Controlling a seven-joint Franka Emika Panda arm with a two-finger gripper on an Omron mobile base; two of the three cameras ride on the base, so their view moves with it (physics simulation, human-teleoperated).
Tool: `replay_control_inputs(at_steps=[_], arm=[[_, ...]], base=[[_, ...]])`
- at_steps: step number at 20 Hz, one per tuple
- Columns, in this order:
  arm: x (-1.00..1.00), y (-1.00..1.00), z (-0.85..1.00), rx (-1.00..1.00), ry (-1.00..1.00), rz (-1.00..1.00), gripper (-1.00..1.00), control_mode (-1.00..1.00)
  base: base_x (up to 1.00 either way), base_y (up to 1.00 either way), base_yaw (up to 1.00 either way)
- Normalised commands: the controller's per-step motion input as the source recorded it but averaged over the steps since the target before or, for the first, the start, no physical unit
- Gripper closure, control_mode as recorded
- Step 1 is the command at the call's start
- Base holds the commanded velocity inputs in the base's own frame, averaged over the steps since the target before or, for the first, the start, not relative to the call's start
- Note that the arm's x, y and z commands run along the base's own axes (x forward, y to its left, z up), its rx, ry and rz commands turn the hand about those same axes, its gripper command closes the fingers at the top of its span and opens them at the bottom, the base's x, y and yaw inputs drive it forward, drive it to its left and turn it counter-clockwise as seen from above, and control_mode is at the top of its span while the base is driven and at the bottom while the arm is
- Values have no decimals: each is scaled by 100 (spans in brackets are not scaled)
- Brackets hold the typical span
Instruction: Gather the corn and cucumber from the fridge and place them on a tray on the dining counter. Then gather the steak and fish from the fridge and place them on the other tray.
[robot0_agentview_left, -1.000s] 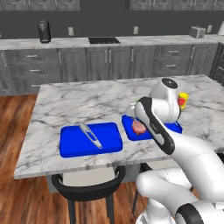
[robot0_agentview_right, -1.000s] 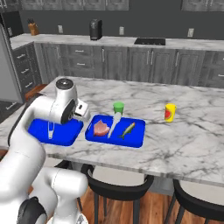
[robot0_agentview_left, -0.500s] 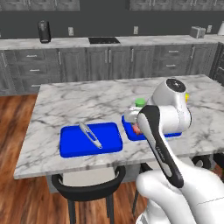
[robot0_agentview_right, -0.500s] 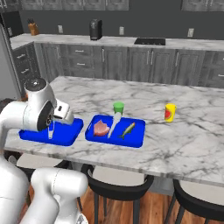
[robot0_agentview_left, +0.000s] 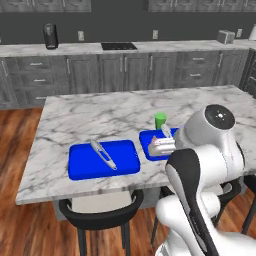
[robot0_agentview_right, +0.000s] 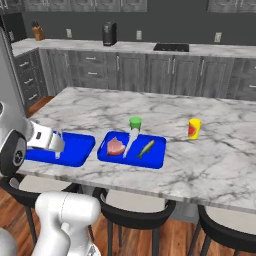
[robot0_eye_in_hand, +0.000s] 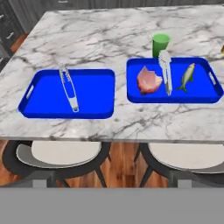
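Arm blocks most of the right tray (robot0_agentview_left: 150, 145) from the left; steak (robot0_eye_in_hand: 148, 80) and fish (robot0_eye_in_hand: 187, 77) lie there in the tray. Fingers hidden, spread wide, holding nothing.

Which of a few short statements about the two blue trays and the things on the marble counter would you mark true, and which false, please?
1. The steak lies in the right tray as the hand view shows it. True.
2. The fish lies in the left tray. False: it shares the right tray with the steak.
3. The left tray holds silver tongs. True.
4. The green cup stands inside a tray. False: it stands on the dining counter, just behind the right tray.
5. The gripper holds the steak. False: the steak rests on the tray, with no fingers on it.
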Motion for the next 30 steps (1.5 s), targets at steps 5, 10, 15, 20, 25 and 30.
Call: replay_control_inputs(at_steps=[5, 10, 15, 20, 25, 30], arm=[[-73, -19, 32, -4, -15, 0, -100, -100], [-45, -36, 2, -2, -8, 4, -100, -100], [1, 0, 0, 0, 3, 3, -100, -100], [-1, 0, -1, 0, 0, 0, -100, 100], [0, 0, 0, 0, 0, 0, -100, 100], [0, 0, 0, 0, 0, 0, -100, 100]], base=[[0, 0, 0], [0, 0, 0], [0, 0, 0], [-4, 4, 0], [-11, 74, 3], [0, 100, 4]])
